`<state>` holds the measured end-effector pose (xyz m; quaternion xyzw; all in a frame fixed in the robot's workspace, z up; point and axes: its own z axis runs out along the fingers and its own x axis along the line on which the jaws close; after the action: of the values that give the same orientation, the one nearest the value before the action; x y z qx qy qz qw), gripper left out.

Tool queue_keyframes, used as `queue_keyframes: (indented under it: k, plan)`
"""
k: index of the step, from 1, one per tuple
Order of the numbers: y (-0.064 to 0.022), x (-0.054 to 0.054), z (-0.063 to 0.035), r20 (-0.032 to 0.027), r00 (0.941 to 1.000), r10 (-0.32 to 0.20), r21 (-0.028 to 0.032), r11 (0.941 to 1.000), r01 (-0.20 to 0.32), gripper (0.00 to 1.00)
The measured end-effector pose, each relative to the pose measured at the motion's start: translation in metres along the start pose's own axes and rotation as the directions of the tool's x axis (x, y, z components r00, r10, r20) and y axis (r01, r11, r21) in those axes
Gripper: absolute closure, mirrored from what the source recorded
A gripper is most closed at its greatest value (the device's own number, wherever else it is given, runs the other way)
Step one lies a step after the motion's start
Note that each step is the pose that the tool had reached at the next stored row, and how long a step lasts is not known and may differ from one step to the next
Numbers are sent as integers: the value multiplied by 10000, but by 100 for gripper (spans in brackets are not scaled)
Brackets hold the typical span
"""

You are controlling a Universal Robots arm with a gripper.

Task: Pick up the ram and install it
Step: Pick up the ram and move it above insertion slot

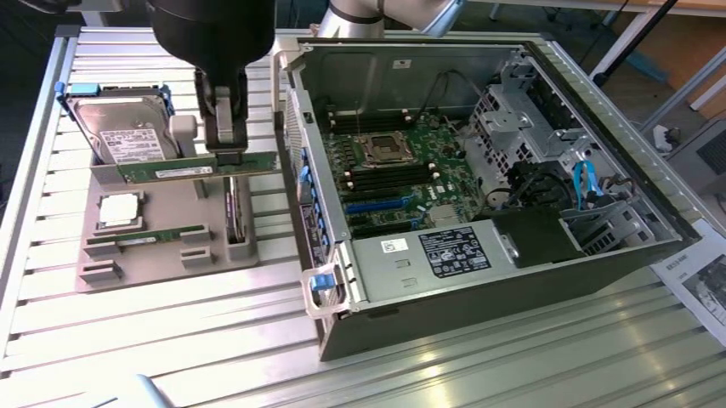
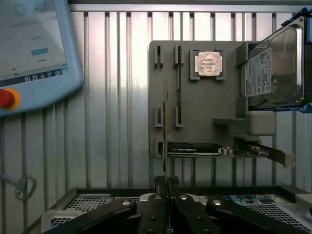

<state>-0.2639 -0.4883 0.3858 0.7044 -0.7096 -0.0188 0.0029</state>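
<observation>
The ram (image 1: 182, 169) is a long green stick, held level above the grey holder tray (image 1: 170, 259) and clear of it. My gripper (image 1: 228, 158) is shut on the ram near the end closest to the computer case. In the wrist view the ram (image 2: 165, 131) appears edge-on as a thin line running out from between my gripper (image 2: 165, 184) fingers. A second green stick (image 1: 148, 239) lies in a slot on the tray. The motherboard's memory slots (image 1: 392, 176) lie inside the open case, to the exterior view's right of the gripper.
The open computer case (image 1: 590, 255) lies on its side on the slatted metal table. The tray also carries a hard drive (image 1: 127, 136), a silver processor (image 1: 119, 209) and a dark expansion card (image 2: 195, 148). A teach pendant (image 2: 34, 48) rests on the table.
</observation>
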Motion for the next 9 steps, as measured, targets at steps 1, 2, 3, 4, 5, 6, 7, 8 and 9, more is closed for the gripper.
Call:
queue_keyframes:
  k: [1, 2, 3, 4, 5, 6, 7, 8, 9]
  plan:
    - [-110, -1, -3, 0, 10000, 0, -1, 10000, 0, 88]
    - [-156, -1, -5, 0, 10000, 0, -1, 10000, 0, 88]
    - [-214, -2, -7, 0, 10000, 0, -2, 10000, 0, 88]
    - [-262, -2, -8, 0, 10000, 0, -2, 10000, 0, 88]
    - [-329, -2, -10, -1, 10000, 0, -3, 10000, 0, 88]
    - [-410, -3, -13, 0, 10000, 0, -3, 10000, 0, 88]
    - [-472, -3, -15, 0, 10000, 1, -4, 10000, -1, 88]
    - [-517, -3, -16, 0, 10000, 0, -5, 10000, 0, 88]
    - [-555, -4, -17, 1, 10000, 0, -5, 10000, 0, 88]
